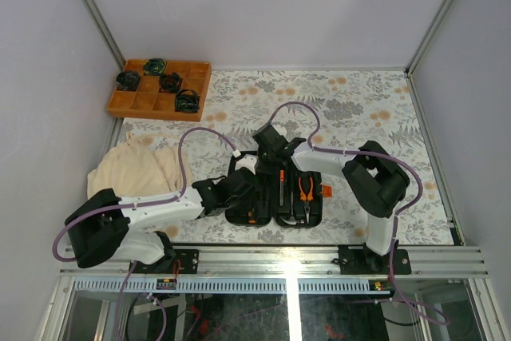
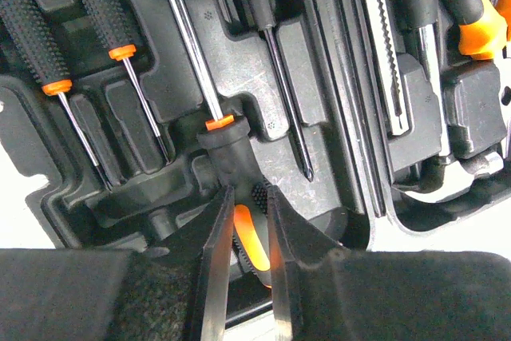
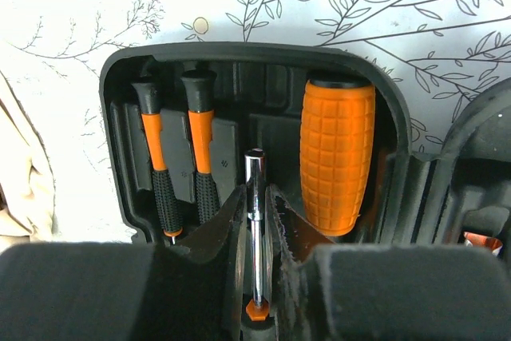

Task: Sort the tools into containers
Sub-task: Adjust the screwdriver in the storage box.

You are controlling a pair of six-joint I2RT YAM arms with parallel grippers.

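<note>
Left gripper (image 2: pixel 249 197) pinching screwdriver (image 2: pixel 226 143), right gripper (image 3: pixel 255 197) clamping chrome shaft (image 3: pixel 255 172) — both over case (image 3: pixel 263 53)

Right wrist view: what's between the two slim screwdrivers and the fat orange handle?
A chrome shaft, gripped by the right gripper, stands between the slim screwdrivers and the orange handle; the right wrist view shows it.

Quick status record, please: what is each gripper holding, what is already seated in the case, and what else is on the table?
left gripper: shut on a screwdriver by its handle, over the case slots
right gripper: shut on a chrome shaft, above one case half
tool case: open, lying between the arms
seated tools: pliers, two small screwdrivers, fat orange handle
orange tray: far left corner, holds coiled items only
cloth: left of the case
</note>
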